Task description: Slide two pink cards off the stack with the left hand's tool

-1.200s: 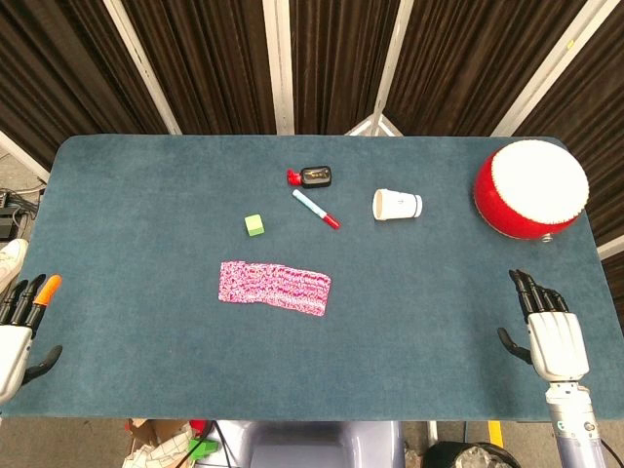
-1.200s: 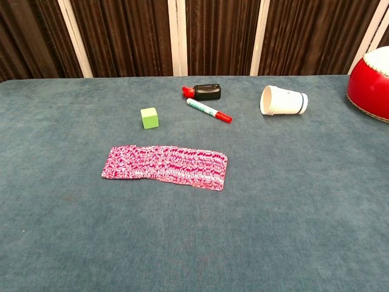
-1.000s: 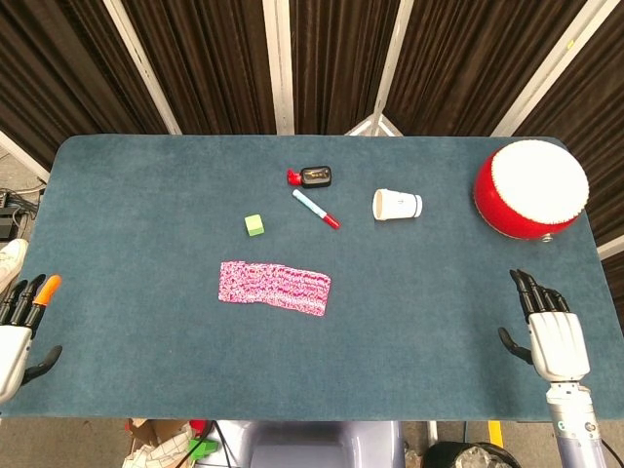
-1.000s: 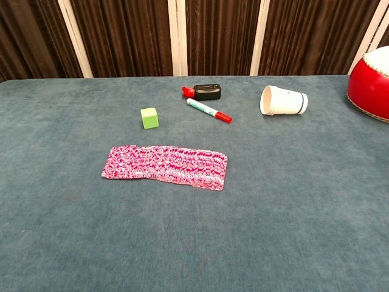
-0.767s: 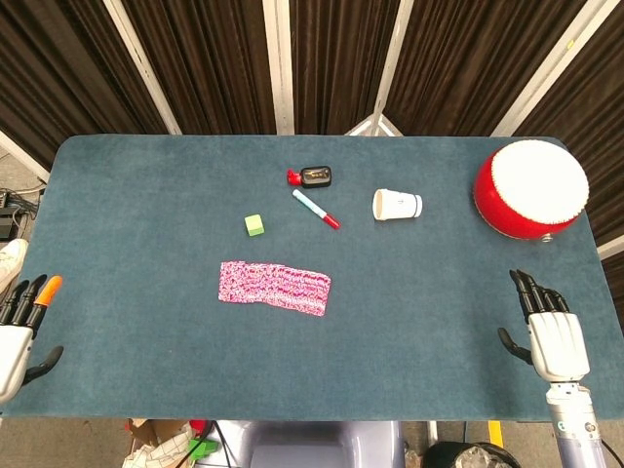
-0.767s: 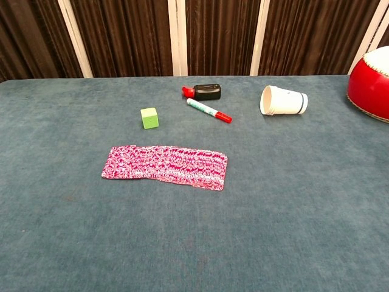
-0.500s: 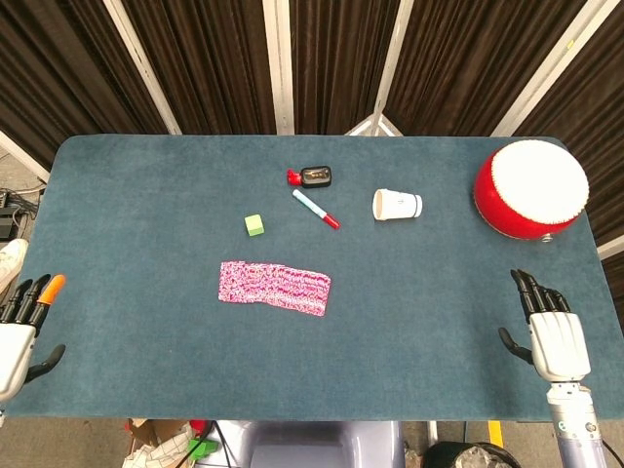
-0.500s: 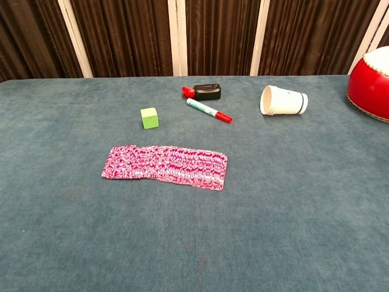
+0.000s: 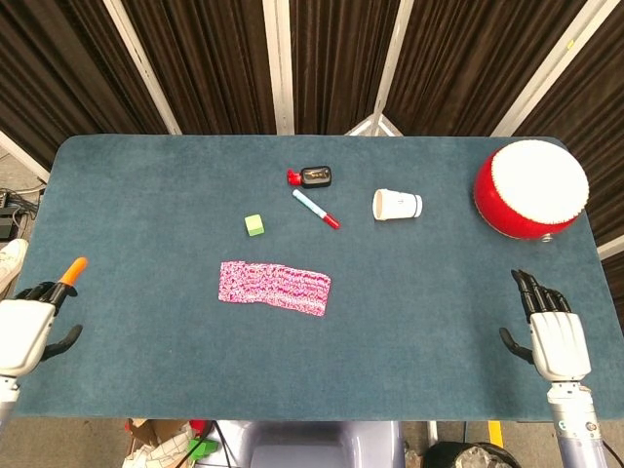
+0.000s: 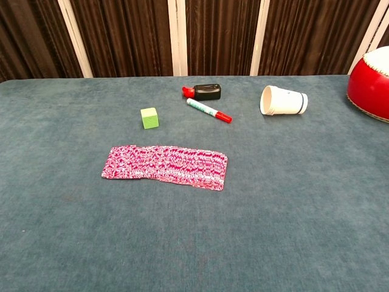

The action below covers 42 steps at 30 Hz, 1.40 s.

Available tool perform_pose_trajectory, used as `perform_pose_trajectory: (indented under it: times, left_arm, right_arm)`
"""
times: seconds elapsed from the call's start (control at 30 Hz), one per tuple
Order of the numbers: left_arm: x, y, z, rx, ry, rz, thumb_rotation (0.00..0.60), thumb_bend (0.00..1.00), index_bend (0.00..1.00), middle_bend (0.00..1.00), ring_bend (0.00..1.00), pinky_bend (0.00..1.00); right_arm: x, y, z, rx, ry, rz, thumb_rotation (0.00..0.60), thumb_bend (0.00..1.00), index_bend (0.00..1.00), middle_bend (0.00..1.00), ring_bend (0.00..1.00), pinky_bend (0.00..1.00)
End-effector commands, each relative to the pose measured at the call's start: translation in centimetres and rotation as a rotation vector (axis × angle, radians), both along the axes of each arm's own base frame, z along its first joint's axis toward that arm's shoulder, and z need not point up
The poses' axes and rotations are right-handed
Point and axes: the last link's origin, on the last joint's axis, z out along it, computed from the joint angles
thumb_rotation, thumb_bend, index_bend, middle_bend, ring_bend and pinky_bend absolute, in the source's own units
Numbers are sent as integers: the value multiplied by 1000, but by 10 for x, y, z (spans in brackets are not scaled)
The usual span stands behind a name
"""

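A row of overlapping pink patterned cards (image 9: 274, 288) lies spread flat on the blue table, left of the middle; the chest view shows the same cards (image 10: 165, 166). My left hand (image 9: 29, 327) hovers at the table's near left corner, well left of the cards and holding nothing. One finger carries an orange tip (image 9: 74, 267) that points up and to the right. My right hand (image 9: 551, 331) hovers by the near right edge with fingers stretched out and empty. Neither hand shows in the chest view.
Behind the cards sit a green cube (image 9: 254, 225), a white marker with a red cap (image 9: 315, 209) and a small black and red object (image 9: 311, 176). A paper cup (image 9: 397, 205) lies on its side. A red drum (image 9: 530, 188) stands at the far right.
My left hand has moved rightward onto the table's corner, and its orange-tipped finger now leans toward the cards. The right hand and the cards have stayed put.
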Motion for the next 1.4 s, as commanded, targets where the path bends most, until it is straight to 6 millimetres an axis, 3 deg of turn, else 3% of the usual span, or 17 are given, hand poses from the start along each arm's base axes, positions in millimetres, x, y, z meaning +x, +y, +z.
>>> perform_pose_trajectory:
  times: [0.03, 0.17, 0.3, 0.6, 1.07, 1.4]
  left_arm:
    - [15, 17, -4, -54, 6, -21, 600, 523, 82, 598, 523, 559]
    - [25, 30, -18, -151, 2, -4, 600, 769, 101, 790, 692, 692]
    - [35, 42, -33, -234, 43, -8, 600, 861, 116, 828, 727, 697]
    - [41, 64, -68, -394, 65, 104, 600, 905, 86, 840, 746, 697]
    - [57, 111, -116, -462, 116, 172, 600, 922, 71, 840, 755, 699]
    - [74, 119, -143, -511, 178, 173, 600, 923, 70, 840, 755, 699]
  right_arm:
    - [0, 0, 0, 1, 1, -1, 600, 284, 14, 150, 228, 238]
    - [-1, 0, -1, 8, 2, -3, 600, 284, 14, 150, 228, 238]
    - [-2, -1, -1, 9, 1, -7, 600, 283, 14, 150, 228, 238]
    - [-3, -2, -4, 17, 8, -11, 600, 284, 14, 150, 228, 238]
    - [-6, -6, -7, 25, 13, -25, 600, 284, 14, 150, 228, 238]
    - [-7, -7, -7, 26, 15, -28, 600, 284, 14, 150, 228, 238]
